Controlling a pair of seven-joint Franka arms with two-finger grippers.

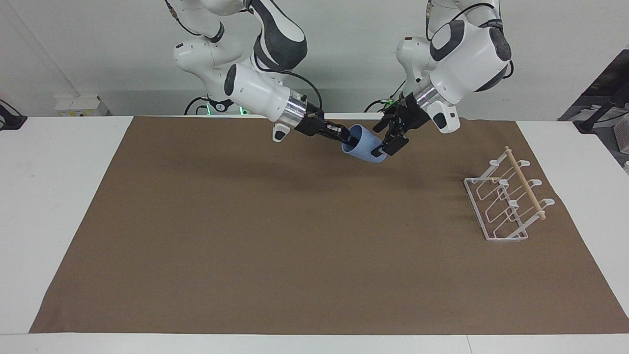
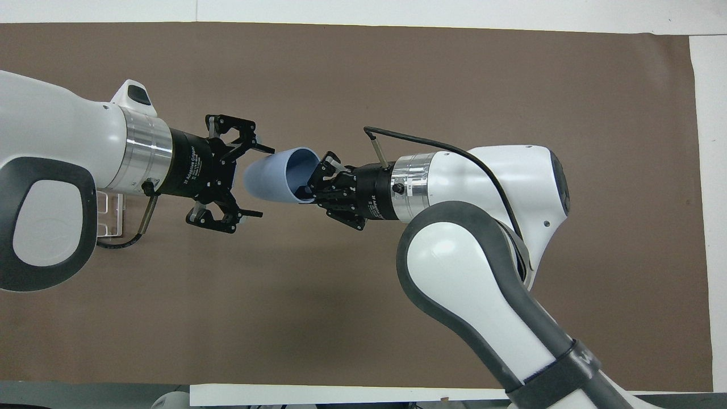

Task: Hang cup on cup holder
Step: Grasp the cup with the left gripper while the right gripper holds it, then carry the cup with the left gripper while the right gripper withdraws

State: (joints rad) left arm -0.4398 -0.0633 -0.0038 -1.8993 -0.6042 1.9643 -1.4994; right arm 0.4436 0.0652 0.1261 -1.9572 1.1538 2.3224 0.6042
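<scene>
The light blue cup (image 1: 363, 147) hangs on its side in the air over the mat's robot-side part. My right gripper (image 1: 345, 136) is shut on its rim, one finger inside the mouth. In the overhead view the cup (image 2: 272, 182) points its closed end at my left gripper (image 2: 257, 182). That gripper is open, its fingers (image 2: 262, 150) standing on either side of the closed end. In the facing view the left gripper (image 1: 387, 138) sits right at the cup's bottom. The white wire cup holder (image 1: 506, 199) with its wooden dowel stands bare toward the left arm's end of the table.
A brown mat (image 1: 295, 246) covers most of the white table (image 1: 59, 196). In the overhead view the left arm hides nearly all of the cup holder (image 2: 111, 213). Nothing else lies on the mat.
</scene>
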